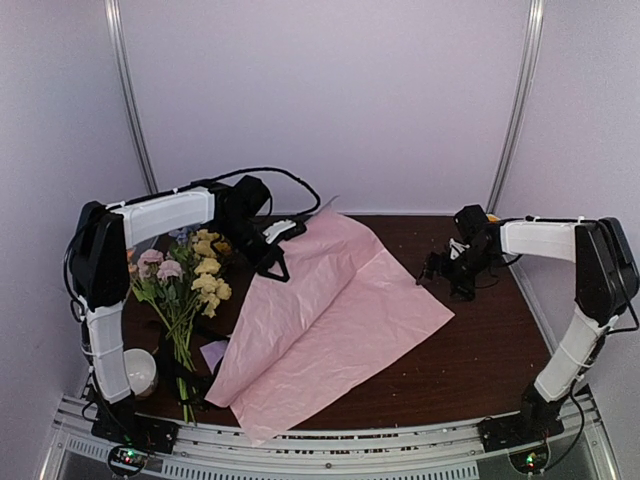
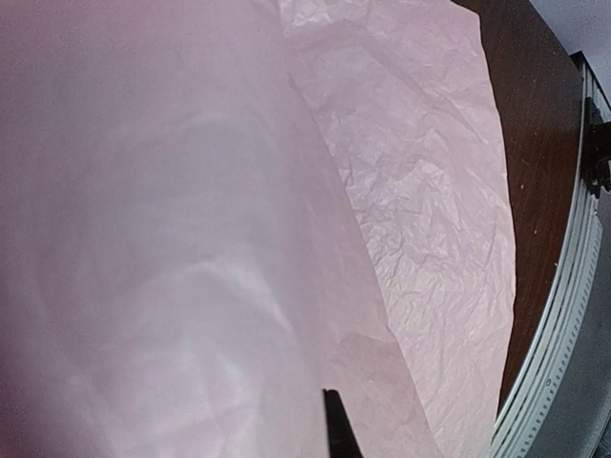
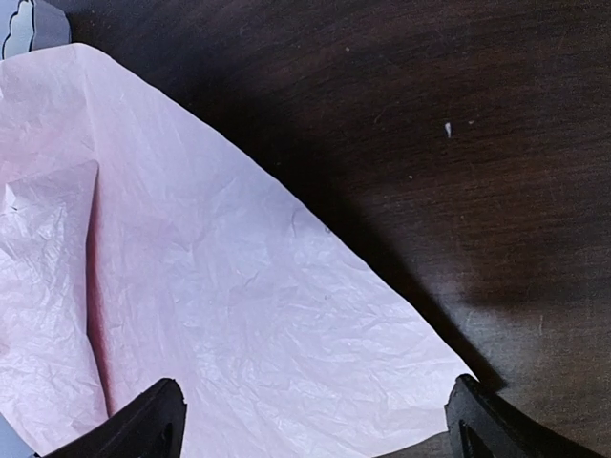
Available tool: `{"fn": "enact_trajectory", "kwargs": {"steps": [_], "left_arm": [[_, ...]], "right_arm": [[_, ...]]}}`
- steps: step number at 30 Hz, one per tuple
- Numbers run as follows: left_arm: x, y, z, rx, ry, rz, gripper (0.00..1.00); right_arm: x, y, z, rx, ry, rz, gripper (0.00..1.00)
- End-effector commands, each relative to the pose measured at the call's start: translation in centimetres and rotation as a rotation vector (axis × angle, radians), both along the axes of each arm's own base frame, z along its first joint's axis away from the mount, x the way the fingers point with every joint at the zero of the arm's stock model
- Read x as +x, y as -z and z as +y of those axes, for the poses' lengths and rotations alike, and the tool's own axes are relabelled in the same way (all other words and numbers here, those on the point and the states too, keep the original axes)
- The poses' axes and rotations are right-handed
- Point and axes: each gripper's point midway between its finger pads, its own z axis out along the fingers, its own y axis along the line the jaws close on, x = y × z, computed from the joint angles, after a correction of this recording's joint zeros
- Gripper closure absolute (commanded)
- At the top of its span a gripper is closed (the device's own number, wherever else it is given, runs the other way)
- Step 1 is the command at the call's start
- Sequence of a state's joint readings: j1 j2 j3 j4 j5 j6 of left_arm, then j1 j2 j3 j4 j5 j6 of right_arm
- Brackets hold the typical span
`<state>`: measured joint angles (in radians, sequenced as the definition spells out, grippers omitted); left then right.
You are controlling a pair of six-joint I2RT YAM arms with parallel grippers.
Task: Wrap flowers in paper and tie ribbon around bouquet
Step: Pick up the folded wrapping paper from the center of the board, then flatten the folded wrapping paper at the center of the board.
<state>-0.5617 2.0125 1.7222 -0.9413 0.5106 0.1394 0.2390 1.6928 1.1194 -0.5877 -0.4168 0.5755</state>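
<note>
The paper (image 1: 340,310) lies pink side up across the middle of the brown table (image 1: 490,350). My left gripper (image 1: 272,256) is shut on the paper's left edge, which rises in a fold towards it. In the left wrist view the lifted paper (image 2: 172,239) fills most of the picture, and one dark fingertip (image 2: 336,429) shows against it. My right gripper (image 1: 432,268) hangs open just above the paper's right corner (image 3: 420,363), with its fingers (image 3: 153,420) wide apart and nothing between them. The flowers (image 1: 195,280) lie at the left, stems towards the near edge. A dark strand that may be the ribbon (image 1: 190,385) crosses the stems.
A white round object (image 1: 140,372) sits at the near left beside the left arm's base. A small lilac scrap (image 1: 213,352) lies next to the stems. Black cables (image 1: 290,180) loop behind the left arm. Metal rails (image 1: 400,445) run along the near edge.
</note>
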Motion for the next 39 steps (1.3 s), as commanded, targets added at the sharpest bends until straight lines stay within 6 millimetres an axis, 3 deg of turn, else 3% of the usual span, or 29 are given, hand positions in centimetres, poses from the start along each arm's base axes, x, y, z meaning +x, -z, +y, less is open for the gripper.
{"fn": "enact_trajectory", "kwargs": {"steps": [1,9,12,15,19,21,23,27,28,29,33,39], "left_arm": [[0.4,0.9,0.1,-0.004,0.027,-0.012,1.0],[0.5,1.3,0.1,0.001,0.031,-0.015,1.0],[0.5,1.3,0.0,-0.005,0.035,-0.016,1.0],[0.5,1.4,0.0,-0.007,0.037,-0.01,1.0],[0.4,1.4,-0.1,-0.012,0.039,-0.005,1.0],[0.4,1.4,-0.1,-0.014,0.04,-0.006,1.0],[0.4,1.2,-0.2,-0.019,0.042,-0.009,1.0],[0.4,0.5,-0.3,-0.032,0.044,-0.019,1.0],[0.4,0.1,-0.4,-0.043,0.048,-0.024,1.0],[0.4,-0.5,-0.5,-0.053,0.05,-0.033,1.0],[0.7,-2.9,-0.5,-0.065,0.048,-0.08,1.0],[1.8,-6.2,-1.6,-0.099,0.076,-0.115,1.0]], "right_arm": [[0.2,0.6,0.9,0.058,0.006,0.014,0.04],[-3.5,2.5,-4.8,-0.26,0.017,0.161,0.0],[-3.6,4.0,-4.3,-0.197,0.038,0.174,0.0],[-2.6,4.9,-2.1,-0.066,0.041,0.163,0.05],[-1.1,4.2,0.7,0.093,0.023,0.116,0.17],[-0.7,3.6,1.4,0.132,0.017,0.088,0.26],[-0.4,2.9,2.0,0.171,0.016,0.064,0.41],[-0.3,1.7,2.5,0.217,0.007,0.036,0.83],[-0.5,1.4,2.2,0.202,0.01,0.035,0.96],[-0.6,1.2,1.6,0.168,0.016,0.037,1.0],[-2.4,0.1,-2.0,0.022,0.063,0.057,1.0],[-8.2,-2.0,-7.2,-0.103,0.128,0.115,1.0]]}}
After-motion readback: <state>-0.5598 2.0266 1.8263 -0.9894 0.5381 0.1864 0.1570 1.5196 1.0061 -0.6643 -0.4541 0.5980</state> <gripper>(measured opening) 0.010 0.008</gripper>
